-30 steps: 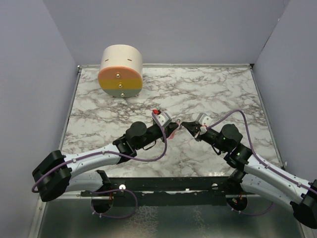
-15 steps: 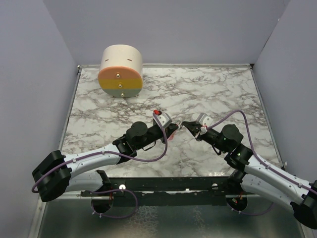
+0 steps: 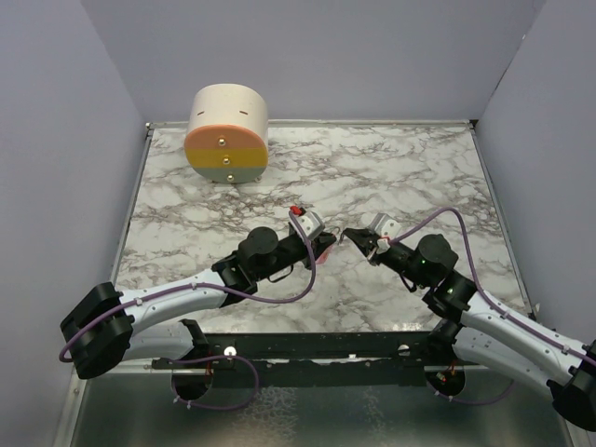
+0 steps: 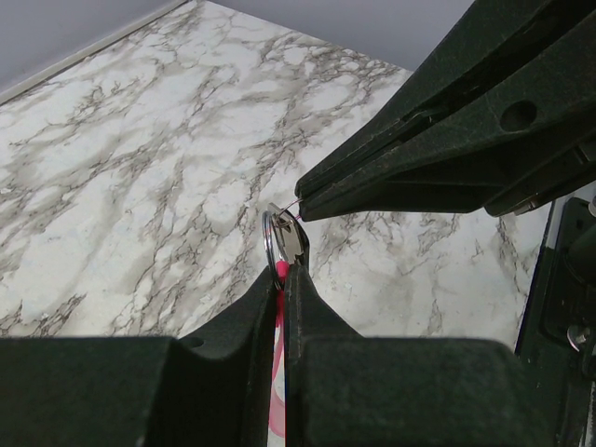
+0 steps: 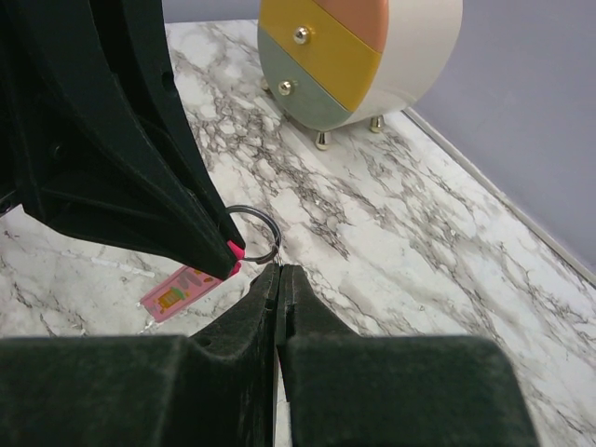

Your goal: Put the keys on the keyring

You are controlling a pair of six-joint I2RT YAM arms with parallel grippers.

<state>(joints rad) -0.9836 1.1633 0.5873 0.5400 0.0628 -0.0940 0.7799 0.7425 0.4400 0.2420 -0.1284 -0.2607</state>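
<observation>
Left gripper [image 4: 281, 272] pinches the pink tag [image 5: 182, 291], long axis along its jaws, keyring [image 4: 277, 237] at the tip, over mid table [image 3: 419, 177]. Right gripper [image 5: 277, 272], jaws closed, faces the keyring tip-to-tip.

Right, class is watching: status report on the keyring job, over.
Left gripper shut on pink piece, keyring at its tip. Right gripper shut, tips at keyring. Nothing blocking.

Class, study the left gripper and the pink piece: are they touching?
Touching. The left wrist view shows the pink piece pinched in the narrow slit between the left gripper's two closed fingers.
</observation>
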